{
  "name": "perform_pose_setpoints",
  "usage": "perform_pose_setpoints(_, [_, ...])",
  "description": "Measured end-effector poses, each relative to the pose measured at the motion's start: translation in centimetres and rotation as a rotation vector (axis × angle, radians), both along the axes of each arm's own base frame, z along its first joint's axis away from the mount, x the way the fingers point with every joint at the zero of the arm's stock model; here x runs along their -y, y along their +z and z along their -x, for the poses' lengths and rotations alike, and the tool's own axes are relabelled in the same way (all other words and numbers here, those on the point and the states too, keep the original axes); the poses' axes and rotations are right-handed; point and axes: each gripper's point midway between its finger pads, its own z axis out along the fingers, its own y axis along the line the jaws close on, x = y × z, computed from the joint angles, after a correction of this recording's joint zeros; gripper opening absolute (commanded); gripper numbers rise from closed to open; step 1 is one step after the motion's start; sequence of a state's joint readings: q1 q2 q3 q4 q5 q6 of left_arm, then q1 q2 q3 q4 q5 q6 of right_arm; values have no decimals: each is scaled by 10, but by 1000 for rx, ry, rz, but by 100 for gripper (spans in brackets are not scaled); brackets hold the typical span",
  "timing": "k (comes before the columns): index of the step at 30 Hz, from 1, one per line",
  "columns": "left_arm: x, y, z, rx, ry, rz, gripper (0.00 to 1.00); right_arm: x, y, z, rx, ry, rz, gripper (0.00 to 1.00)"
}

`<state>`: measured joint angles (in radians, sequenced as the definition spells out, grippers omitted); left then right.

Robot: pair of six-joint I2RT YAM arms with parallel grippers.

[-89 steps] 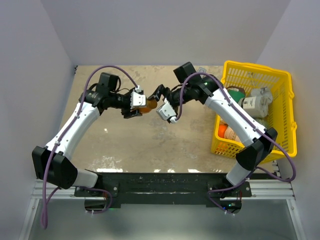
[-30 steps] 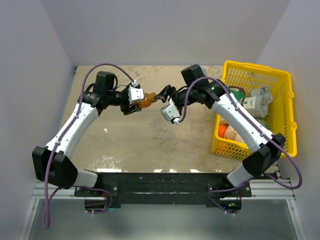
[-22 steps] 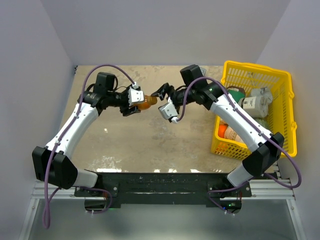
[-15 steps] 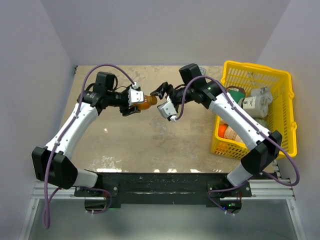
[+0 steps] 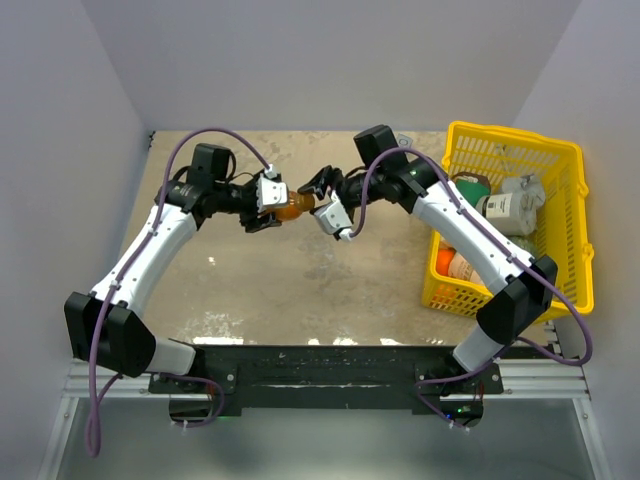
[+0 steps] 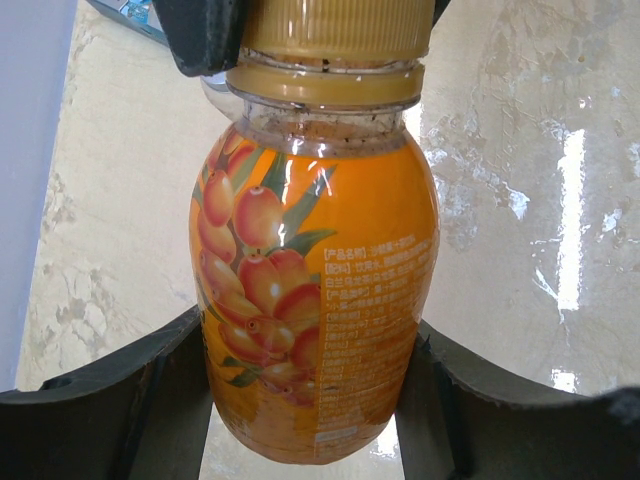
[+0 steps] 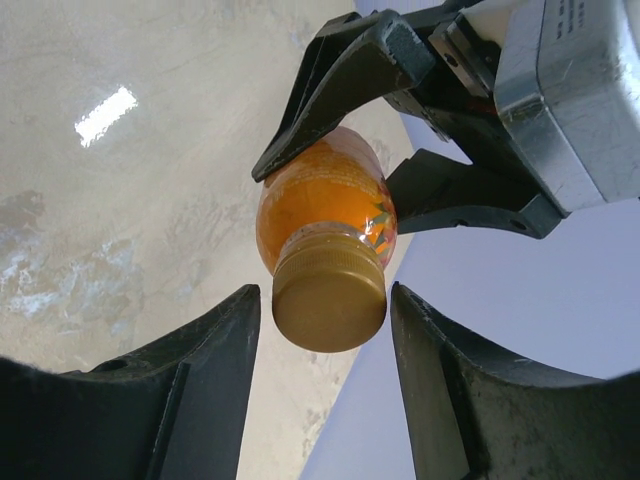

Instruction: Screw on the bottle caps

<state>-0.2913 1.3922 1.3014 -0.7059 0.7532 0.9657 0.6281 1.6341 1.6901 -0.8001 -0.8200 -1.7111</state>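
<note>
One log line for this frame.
left gripper: shut on orange bottle | right gripper: open, straddling cap | cap seated on neck

Since three seconds ago the right hand (image 5: 318, 192) has stayed near the orange juice bottle's neck end. Its fingers (image 7: 200, 400) now straddle the gold cap (image 7: 330, 305).

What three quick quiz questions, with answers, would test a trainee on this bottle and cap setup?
1. True or false: the orange bottle has an uncovered neck.
2. Which gripper clamps its body: A left, B right, C neither?
3. Fill in: the gold cap lies between the fingers of the ___ gripper.
Key: 1 false. 2 A, the left gripper. 3 the right gripper.
</note>
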Motion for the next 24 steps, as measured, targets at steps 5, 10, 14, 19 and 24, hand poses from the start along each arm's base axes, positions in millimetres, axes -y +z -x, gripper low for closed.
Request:
perform_pose_setpoints(5, [0,0,0,0,0,1,0,-1,1,2,0,14,-7,52])
perform_pose_setpoints(10, [1,1,0,2,-4,3,0,-1,3,2,10,19,-8,37])
perform_pose_setpoints(14, [2,1,1,1,-8,5,0,0,4,4,3,19,-3,0])
perform_pose_setpoints(19, [1,4,-6,16,22,6,0,-5,7,-3,-92,-26,12,0])
perform_pose_setpoints(24, [-12,14,-31,103,139,-14,0,-17,15,-29,-384,-225,-30,0])
